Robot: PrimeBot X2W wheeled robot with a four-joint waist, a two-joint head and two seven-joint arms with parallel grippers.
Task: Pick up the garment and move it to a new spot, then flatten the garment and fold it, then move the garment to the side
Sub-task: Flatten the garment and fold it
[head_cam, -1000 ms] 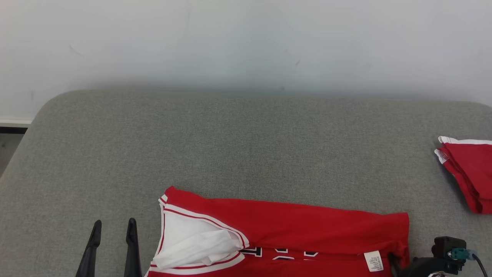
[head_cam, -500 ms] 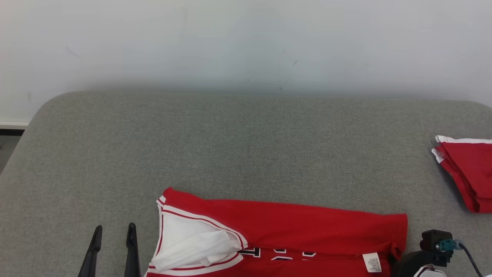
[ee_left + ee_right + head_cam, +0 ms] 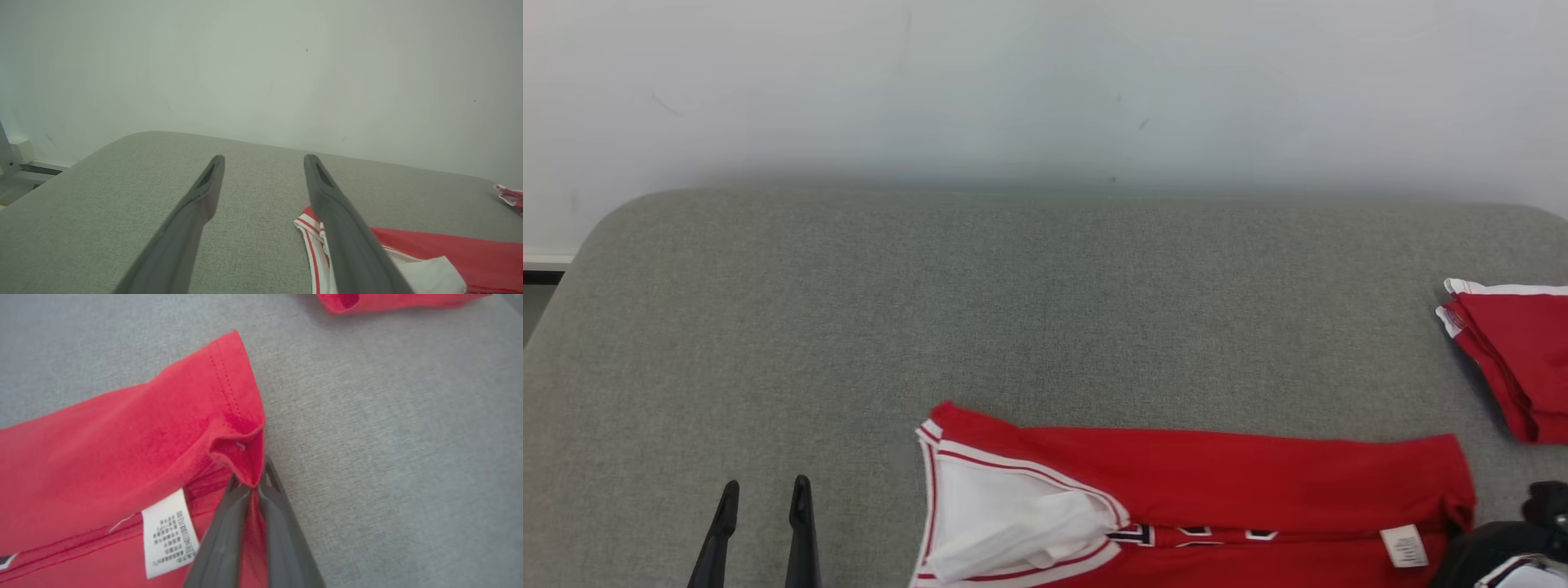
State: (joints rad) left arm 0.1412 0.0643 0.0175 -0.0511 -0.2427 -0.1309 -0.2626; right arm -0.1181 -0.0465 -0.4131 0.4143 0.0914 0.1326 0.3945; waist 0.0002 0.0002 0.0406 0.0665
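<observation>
Red shirt (image 3: 1201,482) at near edge of grey mat (image 3: 849,310), slid right since a second ago | right claw (image 3: 250,477) now shut tight on its hem corner | left claw (image 3: 766,487) wide open, holds nothing | pull to the side seems begun

A red garment (image 3: 1217,482) lay folded lengthwise on the grey cushion (image 3: 1013,310) at the bottom of the view. Its white-trimmed opening faced left and a white label (image 3: 1403,545) sat near its right end. The left gripper (image 3: 767,483) stood left of it, fingers parted. Another folded red piece (image 3: 1515,359) lay at the right edge.
</observation>
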